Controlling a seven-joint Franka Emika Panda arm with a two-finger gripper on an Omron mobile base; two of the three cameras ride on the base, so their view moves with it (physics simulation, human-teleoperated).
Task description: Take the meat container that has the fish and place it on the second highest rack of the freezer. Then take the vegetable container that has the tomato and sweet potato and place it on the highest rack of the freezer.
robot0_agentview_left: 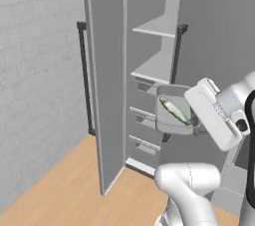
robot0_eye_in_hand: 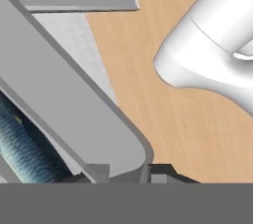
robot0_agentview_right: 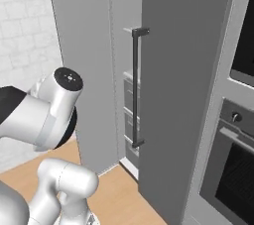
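- The first step is judged to be in hand: the tray (robot0_agentview_left: 174, 110) with the fish (robot0_agentview_left: 175, 110) is held in the air, gripped at its rim by the nearly closed gripper (robot0_eye_in_hand: 148, 171).
- The tray is seen tilted in front of the open freezer (robot0_agentview_left: 149, 70), just right of the drawers (robot0_agentview_left: 144, 115) and below the lower shelf (robot0_agentview_left: 157, 68).
- The door (robot0_agentview_left: 107, 70) is swung wide to the left.
- Next, the tray would need to be raised, levelled, and slid onto the lower shelf; the top shelf (robot0_agentview_left: 159, 26) is to be left free.

Fish (robot0_eye_in_hand: 22, 151) cut off by hand view's edge.
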